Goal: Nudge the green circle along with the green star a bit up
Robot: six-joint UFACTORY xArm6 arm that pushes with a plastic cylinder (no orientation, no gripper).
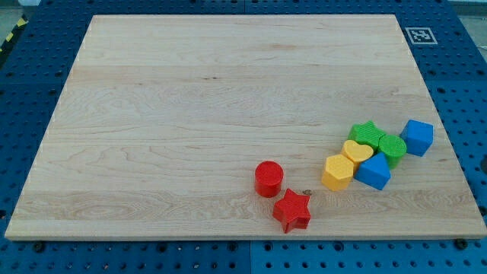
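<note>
The green star [367, 135] lies at the view's right, touching the green circle [393, 146] to its lower right. A yellow heart [357, 151] sits just below the star. A yellow hexagon [337, 172] lies lower left of the heart. A blue block [373, 173] sits below the green circle. A blue cube [418, 137] lies right of the green circle. A red cylinder [268, 179] and a red star [292, 210] lie further left, near the bottom. My tip does not show in the view.
The wooden board [190, 114] rests on a blue pegboard table. A black-and-white marker tag [420, 35] sits at the board's top right corner. The block cluster lies close to the board's right edge.
</note>
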